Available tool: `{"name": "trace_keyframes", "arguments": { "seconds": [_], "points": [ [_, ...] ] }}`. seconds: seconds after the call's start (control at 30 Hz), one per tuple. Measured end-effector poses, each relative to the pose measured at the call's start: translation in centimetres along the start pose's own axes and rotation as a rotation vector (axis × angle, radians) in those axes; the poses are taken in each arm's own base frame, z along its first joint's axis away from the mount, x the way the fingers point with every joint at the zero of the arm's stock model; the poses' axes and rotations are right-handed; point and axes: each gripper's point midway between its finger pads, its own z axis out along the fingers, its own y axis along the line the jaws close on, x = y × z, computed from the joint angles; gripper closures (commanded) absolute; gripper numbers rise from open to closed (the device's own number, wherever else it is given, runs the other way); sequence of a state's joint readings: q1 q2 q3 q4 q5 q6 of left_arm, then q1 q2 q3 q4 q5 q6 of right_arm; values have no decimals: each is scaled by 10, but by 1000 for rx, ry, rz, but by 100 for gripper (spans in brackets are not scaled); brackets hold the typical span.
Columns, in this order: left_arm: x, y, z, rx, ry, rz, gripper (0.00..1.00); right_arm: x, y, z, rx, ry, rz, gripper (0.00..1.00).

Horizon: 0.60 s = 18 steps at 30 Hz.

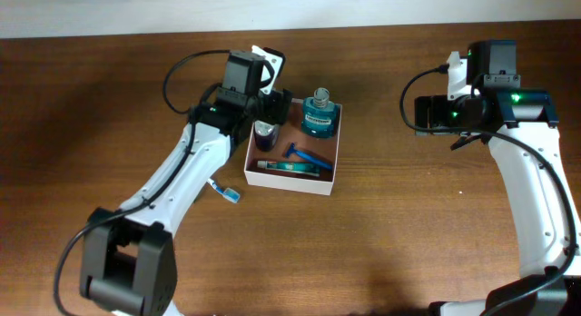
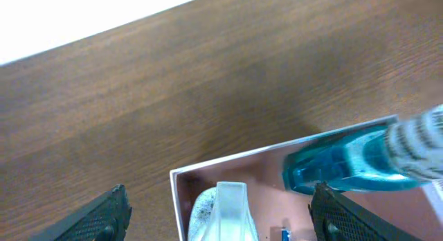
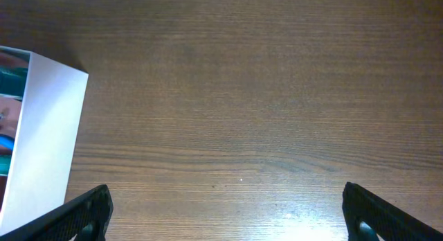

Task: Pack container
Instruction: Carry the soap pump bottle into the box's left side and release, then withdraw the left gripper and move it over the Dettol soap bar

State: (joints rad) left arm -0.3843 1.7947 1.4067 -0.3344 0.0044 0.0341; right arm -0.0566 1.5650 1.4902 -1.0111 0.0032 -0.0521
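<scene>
overhead view: the container (image 1: pixel 289 182) sits on the desk (image 1: pixel 408 234) at centre, a little toward the far edge. it already holds a teal bottle (image 1: pixel 320 116), a pump bottle, a blue razor (image 1: pixel 307 156) and a tube (image 1: pixel 290 167). the left fingers (image 2: pixel 104 217) hang over its far-left corner, spread wide with nothing between them; the pump bottle lies just below, the teal bottle off to one side. the right fingers (image 3: pixel 83 212) are also wide open and empty, over bare desk well to the right of the container.

one small blue-and-white item (image 1: pixel 227 191) lies on the desk just beside the container's near-left corner, partly under the left forearm. it looks like the last thing to pack, so the step in hand is probably leaving the box and fetching it.

to do that well, the left arm should rise straight up before moving sideways, so neither finger clips the white wall or tips the tall bottle. the item lies flat and thin, so the fingers should come down across its narrow width, close to the desk, and close near its middle. the bare strip of floor beside the razor looks like the best spot; lower it flat there rather than dropping it from height.
</scene>
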Motion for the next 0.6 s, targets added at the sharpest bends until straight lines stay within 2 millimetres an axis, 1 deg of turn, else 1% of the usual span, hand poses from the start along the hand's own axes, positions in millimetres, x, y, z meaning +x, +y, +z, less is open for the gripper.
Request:
{"name": "trace_keyframes", "arguments": {
  "seconds": [0.07,0.1,0.17,0.2,0.23,0.27,0.3,0.33,0.4,0.5,0.6],
  "points": [
    [-9,4,-14,-15,-23,-3,13,0,0,0,0,0,0,1],
    [-13,7,-22,-24,-35,-4,7,0,0,0,0,0,0,2],
    [-21,14,-42,-51,-55,-10,1,0,0,0,0,0,0,2],
    [-24,18,-53,-61,-61,-13,1,0,0,0,0,0,0,1],
    [-25,19,-58,-66,-63,-16,1,0,0,0,0,0,0,1],
    [-26,24,-70,-78,-61,-21,1,0,0,0,0,0,0,2],
    [-25,26,-77,-86,-53,-25,1,0,0,0,0,0,0,1],
    [-20,30,-83,-97,-31,-44,1,0,0,0,0,0,-1,2],
    [-2,40,-91,-133,41,-100,1,0,0,0,0,0,0,1],
    [31,62,-97,-209,160,-224,1,0,0,0,0,0,0,2],
    [55,88,-105,-287,230,-374,1,0,0,0,0,-1,0,2]
  ]
}}
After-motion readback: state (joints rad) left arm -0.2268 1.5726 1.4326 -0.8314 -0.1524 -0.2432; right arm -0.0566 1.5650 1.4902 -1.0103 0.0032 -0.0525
